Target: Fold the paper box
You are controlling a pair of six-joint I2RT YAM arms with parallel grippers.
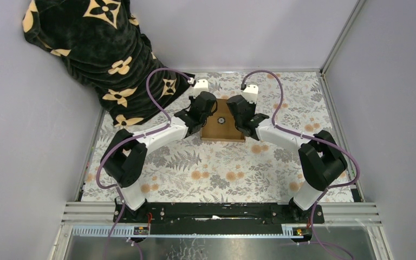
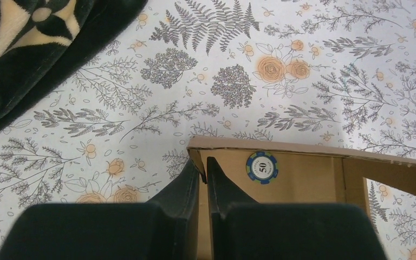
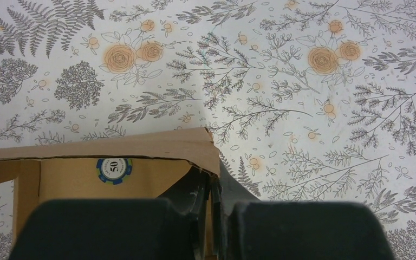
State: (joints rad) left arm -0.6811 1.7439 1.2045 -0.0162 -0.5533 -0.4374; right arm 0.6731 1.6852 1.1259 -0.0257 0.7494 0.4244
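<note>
Top external view puts the paper box (image 1: 223, 130) on the floral tablecloth (image 1: 206, 168), in the far half of the table and squarely between my two arms. My left gripper (image 1: 199, 116) meets its left side and my right gripper (image 1: 245, 118) its right side.

From the left wrist, my left gripper (image 2: 203, 165) is closed on the box's left wall, with the cardboard edge standing between the two black tips, one on the inside face and one on the outside. From the right wrist, my right gripper (image 3: 208, 181) is likewise pinched shut on the opposite wall, just under a bent corner flap.

I judge that I hold both sides at once so the walls stay raised on their creases and the box cannot slide or twist on the cloth while I work the folds. Matching grips also keep the base flat.

A poker chip (image 2: 261, 167) marked 50 lies inside on the base, near the middle; it may be there as a weight, but I cannot be sure. A dark blanket (image 1: 103, 49) with pale flowers is heaped at the far left, well apart from the work.

Counted: one box, one chip, one blanket, two grippers, both gripping cardboard.
</note>
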